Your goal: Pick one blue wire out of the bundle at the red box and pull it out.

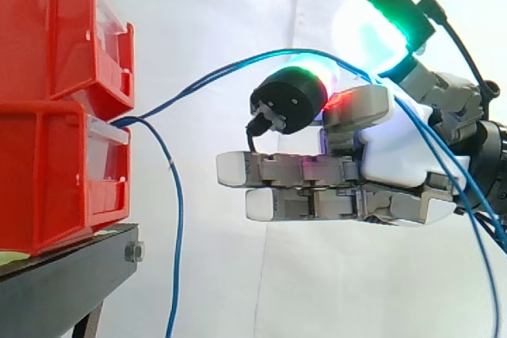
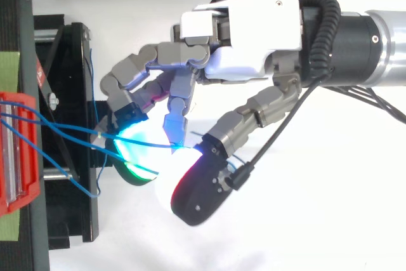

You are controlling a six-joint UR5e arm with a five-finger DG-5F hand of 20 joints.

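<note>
Blue wires (image 1: 206,78) leave the gap between the two stacked red bins (image 1: 47,187) and rise to the right toward my hand (image 1: 396,156). In the top view the wires (image 2: 63,128) run from the red bin (image 2: 16,157) to the glowing pads. My hand (image 2: 247,36) reaches in from the right, and its thumb and a curled finger pinch the blue wire between their pads. Two lower fingers (image 1: 277,170) stay straight, pointing at the bins. Past the pinch, blue wire trails down along the hand's back (image 1: 467,203). How many strands are pinched is unclear.
Another blue strand (image 1: 176,219) hangs down from the bins in front of the black stand (image 1: 63,275). The stand's frame (image 2: 70,93) lies just left of my fingertips. A white curtain is behind, with free room below and right of the bins.
</note>
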